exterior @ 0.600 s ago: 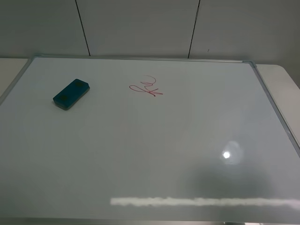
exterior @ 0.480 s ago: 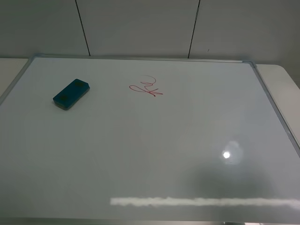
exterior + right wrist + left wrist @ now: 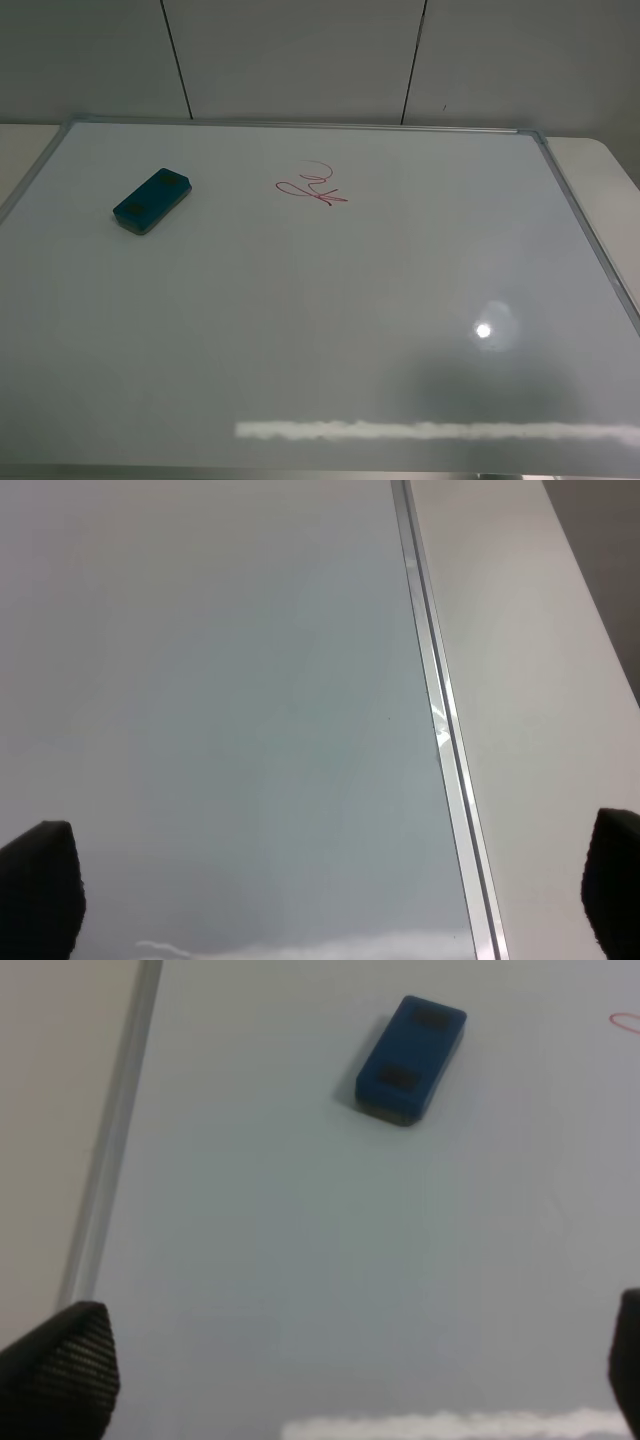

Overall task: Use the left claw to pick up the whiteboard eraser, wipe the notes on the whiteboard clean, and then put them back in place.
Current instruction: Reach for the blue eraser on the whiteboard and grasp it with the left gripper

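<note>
The teal whiteboard eraser (image 3: 152,200) lies flat on the whiteboard (image 3: 330,330) at its far left. The red notes (image 3: 311,187) are to its right, near the board's far middle. No arm shows in the exterior view. In the left wrist view the eraser (image 3: 411,1057) lies ahead on the board, well apart from my left gripper (image 3: 345,1380), whose fingertips (image 3: 60,1375) stand wide apart and empty. A trace of the red notes (image 3: 626,1022) shows at that view's edge. My right gripper (image 3: 330,905) is open and empty over the board's right side.
The board's silver frame (image 3: 592,235) runs along the right side, with bare table (image 3: 610,170) beyond it. The frame also shows in the left wrist view (image 3: 110,1150) and the right wrist view (image 3: 440,730). A grey panelled wall (image 3: 300,60) stands behind.
</note>
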Robot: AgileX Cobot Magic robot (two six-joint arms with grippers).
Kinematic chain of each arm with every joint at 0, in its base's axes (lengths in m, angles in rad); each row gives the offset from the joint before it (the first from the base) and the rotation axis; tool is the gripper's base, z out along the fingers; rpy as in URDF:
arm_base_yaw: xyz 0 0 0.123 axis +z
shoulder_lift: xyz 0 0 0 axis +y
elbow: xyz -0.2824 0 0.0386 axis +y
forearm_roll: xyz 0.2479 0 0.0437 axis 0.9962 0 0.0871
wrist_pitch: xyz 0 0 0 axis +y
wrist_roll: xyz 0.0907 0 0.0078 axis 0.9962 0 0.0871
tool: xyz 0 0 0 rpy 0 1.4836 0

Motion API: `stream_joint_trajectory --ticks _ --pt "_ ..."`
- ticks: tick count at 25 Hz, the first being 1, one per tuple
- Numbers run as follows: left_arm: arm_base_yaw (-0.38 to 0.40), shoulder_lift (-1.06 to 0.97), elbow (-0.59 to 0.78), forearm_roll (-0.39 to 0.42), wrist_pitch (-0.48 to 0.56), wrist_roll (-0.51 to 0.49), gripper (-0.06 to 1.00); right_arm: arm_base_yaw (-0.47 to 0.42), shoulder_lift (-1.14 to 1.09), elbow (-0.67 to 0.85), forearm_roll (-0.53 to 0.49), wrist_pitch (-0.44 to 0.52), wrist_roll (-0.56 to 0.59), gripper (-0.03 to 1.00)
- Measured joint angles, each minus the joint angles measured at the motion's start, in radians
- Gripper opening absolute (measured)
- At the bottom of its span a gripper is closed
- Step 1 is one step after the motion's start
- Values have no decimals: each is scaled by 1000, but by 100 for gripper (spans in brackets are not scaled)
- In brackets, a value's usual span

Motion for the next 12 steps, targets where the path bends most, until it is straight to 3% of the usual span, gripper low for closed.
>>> stream_joint_trajectory --ticks 12 --pt "0 0 0 0 0 0 99 0 0 0 0 0 0 99"
